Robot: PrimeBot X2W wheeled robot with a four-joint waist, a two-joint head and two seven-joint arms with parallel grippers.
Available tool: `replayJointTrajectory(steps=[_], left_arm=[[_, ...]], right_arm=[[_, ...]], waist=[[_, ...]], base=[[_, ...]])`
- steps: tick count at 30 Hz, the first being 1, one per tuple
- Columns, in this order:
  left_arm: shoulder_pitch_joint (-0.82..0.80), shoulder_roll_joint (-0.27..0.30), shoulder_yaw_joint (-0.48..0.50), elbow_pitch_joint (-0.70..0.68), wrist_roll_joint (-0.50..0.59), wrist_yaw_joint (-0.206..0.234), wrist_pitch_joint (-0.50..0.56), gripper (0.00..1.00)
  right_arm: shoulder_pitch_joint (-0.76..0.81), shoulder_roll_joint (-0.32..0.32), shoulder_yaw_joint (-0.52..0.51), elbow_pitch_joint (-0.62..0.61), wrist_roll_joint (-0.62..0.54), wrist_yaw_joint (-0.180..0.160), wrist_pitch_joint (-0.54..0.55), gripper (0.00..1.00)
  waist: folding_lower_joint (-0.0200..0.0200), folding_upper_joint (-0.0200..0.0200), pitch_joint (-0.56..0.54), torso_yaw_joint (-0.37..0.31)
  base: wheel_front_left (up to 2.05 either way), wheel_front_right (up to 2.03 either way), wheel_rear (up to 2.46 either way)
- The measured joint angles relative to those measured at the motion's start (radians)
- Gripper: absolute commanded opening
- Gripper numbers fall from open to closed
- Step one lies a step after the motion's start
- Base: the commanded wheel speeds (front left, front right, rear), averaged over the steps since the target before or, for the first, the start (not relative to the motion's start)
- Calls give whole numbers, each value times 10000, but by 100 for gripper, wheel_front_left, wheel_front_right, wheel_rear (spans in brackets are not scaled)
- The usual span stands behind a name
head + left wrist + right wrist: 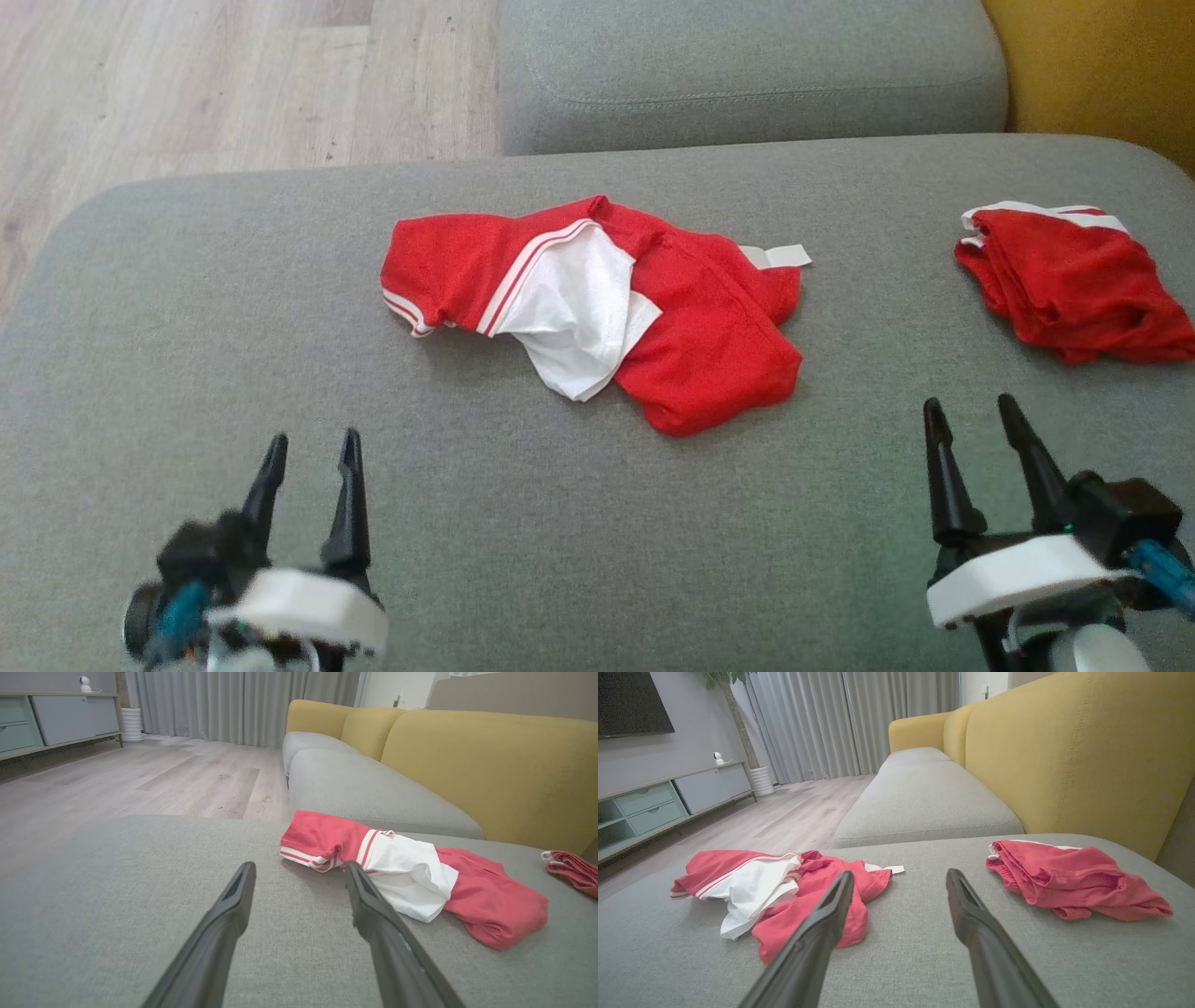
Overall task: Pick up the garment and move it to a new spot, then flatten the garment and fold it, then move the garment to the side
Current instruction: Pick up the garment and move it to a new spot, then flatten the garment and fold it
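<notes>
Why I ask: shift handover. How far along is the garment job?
Done, perhaps: the move; the garment lies crumpled on the cushion. In hand: nothing; left gripper and right gripper hover short of it, jaws open. Left: flatten, fold, move aside.

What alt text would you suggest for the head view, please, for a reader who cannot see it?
A crumpled red and white garment lies in the middle of a grey cushion, with a second red garment bunched near the right edge. The left gripper and right gripper hover open and empty at the lower corners.
</notes>
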Motion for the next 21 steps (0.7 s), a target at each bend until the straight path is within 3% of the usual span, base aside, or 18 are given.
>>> replayJointTrajectory(steps=[4, 21], left_arm=[[1126, -102, 357, -1080, 449, 725, -2, 100], [2141, -295, 704, -1321, 811, 658, -2, 100]], right_arm=[[181, 4, 190, 2, 82, 0, -2, 100], [480, 6, 604, 439, -29, 0, -111, 100]], waist=[[0, 0, -57, -16], [1, 0, -265, -141]], base=[[0, 0, 0], [0, 0, 0]])
